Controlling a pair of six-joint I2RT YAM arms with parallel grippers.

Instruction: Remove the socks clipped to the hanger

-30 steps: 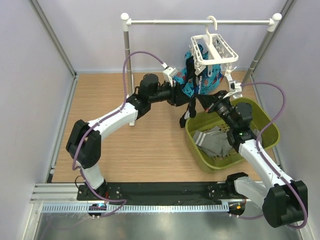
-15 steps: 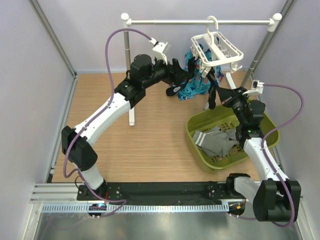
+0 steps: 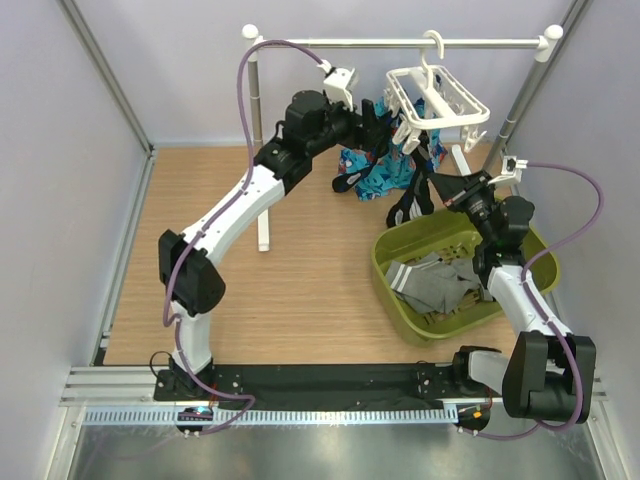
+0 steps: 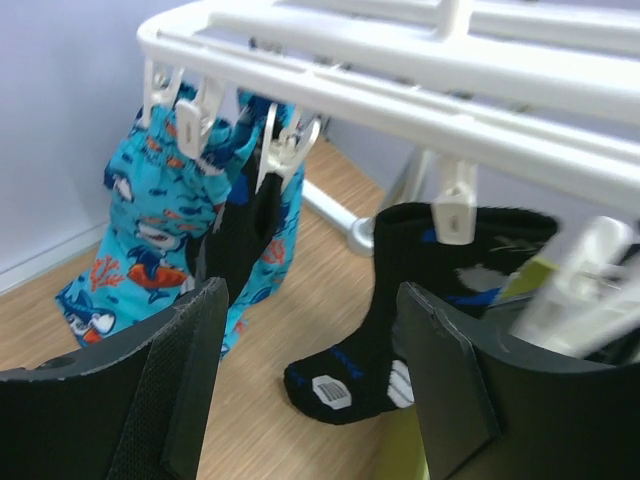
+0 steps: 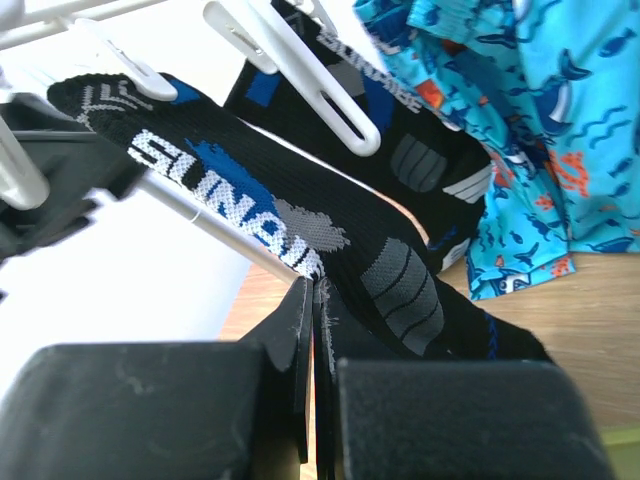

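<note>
The hanger [image 4: 400, 105] is hanging off the rail [image 3: 500, 43] over the far right of the surface [image 3: 300, 270], with black socks [image 4: 440, 250] dangling from its pegs beside a blue cloth [image 4: 150, 240]. Grey socks [image 3: 430, 285] are lying in the basket [image 3: 385, 262] by the right edge. The right pincer [image 5: 315, 290] is pressing its fingers together on the leg of one black sock [image 5: 300, 210], whose cuff is sitting in a peg [image 5: 130, 62]. The left pincer [image 4: 310, 310] is hovering spread wide just under the frame, gripping nothing. Judgement: the socks are likely handling as light, limp, stretchy knit. Pulling far from a peg is probably only stretching them, so taking hold close under the clip is looking best.
</note>
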